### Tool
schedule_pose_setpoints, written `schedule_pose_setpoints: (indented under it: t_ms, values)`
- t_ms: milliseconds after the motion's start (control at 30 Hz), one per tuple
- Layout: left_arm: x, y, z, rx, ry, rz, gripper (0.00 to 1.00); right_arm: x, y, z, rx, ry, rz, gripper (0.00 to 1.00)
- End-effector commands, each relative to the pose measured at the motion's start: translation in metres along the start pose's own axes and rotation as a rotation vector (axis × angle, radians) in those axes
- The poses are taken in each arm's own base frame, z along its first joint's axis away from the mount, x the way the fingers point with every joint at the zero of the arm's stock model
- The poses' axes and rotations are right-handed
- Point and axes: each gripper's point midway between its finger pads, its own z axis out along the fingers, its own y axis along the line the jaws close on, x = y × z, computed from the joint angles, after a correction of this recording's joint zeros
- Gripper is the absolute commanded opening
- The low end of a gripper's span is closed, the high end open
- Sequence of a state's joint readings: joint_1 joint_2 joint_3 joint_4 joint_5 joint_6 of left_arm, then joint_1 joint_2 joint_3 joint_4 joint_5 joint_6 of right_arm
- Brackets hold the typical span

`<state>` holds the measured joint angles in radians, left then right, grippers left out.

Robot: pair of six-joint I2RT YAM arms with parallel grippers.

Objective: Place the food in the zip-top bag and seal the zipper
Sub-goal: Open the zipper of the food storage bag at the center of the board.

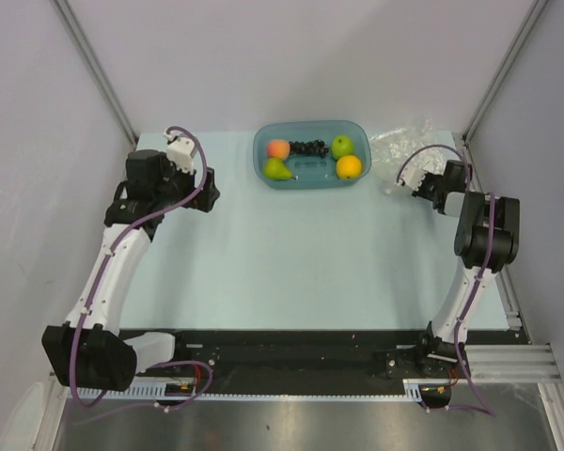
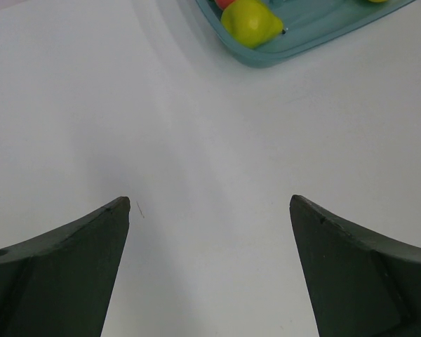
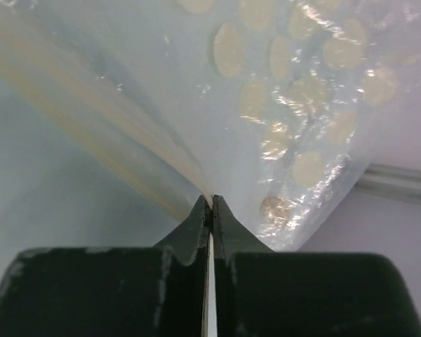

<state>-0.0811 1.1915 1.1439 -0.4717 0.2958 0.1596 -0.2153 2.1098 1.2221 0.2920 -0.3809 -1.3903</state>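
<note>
The food lies in a teal tub [image 1: 263,169] at the table's far middle: a red-orange peach [image 1: 278,148], a green pear [image 1: 277,169], a dark grape bunch [image 1: 309,147], a green apple [image 1: 342,146] and an orange [image 1: 349,166]. The clear zip-top bag [image 1: 399,143] lies crumpled at the far right. My right gripper [image 1: 406,181] is shut on the bag's edge [image 3: 217,105], next to its pale zipper strip [image 3: 91,105]. My left gripper [image 1: 210,194] is open and empty over bare table, left of the tub; the pear [image 2: 250,22] shows in its view.
Grey walls close in the table on the left, right and back. A metal rail [image 1: 508,282] runs along the right edge. The arm bases stand at the near edge.
</note>
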Motion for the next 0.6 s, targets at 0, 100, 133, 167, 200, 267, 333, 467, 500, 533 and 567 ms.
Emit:
schedule_pose_setpoints:
  t_ms: [0,100,133,167,200,267,333,467,500,533,567]
  values:
    - [-0.029,-0.012,-0.011,0.048,-0.068,0.035,0.99,-0.029,-0.086,-0.081,0.145,-0.035,0.150,0.00]
    - [-0.037,-0.019,-0.011,0.082,-0.080,0.028,1.00,-0.048,-0.103,-0.134,0.132,-0.065,0.311,0.00]
    - [-0.042,-0.020,-0.012,0.087,-0.089,0.026,1.00,-0.056,-0.110,-0.147,0.129,-0.076,0.335,0.00]
    - [-0.044,-0.022,-0.013,0.095,-0.094,0.022,1.00,-0.069,-0.109,-0.169,0.108,-0.083,0.400,0.00]
    - [-0.045,-0.023,-0.012,0.102,-0.095,0.011,1.00,-0.080,-0.108,-0.179,0.085,-0.112,0.429,0.00]
    - [-0.051,-0.026,-0.015,0.115,-0.112,0.002,1.00,-0.113,-0.100,-0.209,0.006,-0.163,0.512,0.00]
    - [-0.055,-0.029,-0.018,0.123,-0.121,-0.019,1.00,-0.135,-0.090,-0.227,-0.052,-0.187,0.606,0.00]
    - [-0.060,-0.031,-0.026,0.120,-0.124,-0.042,1.00,-0.201,-0.063,-0.252,-0.221,-0.289,0.765,0.00]
    - [-0.056,-0.030,-0.028,0.111,-0.107,-0.053,0.99,-0.231,-0.049,-0.257,-0.290,-0.320,0.820,0.00]
    - [-0.057,-0.030,-0.031,0.104,-0.106,-0.055,1.00,-0.246,-0.040,-0.260,-0.337,-0.329,0.849,0.00]
    - [-0.057,-0.030,-0.036,0.098,-0.104,-0.056,1.00,-0.265,-0.031,-0.263,-0.391,-0.354,0.869,0.00]
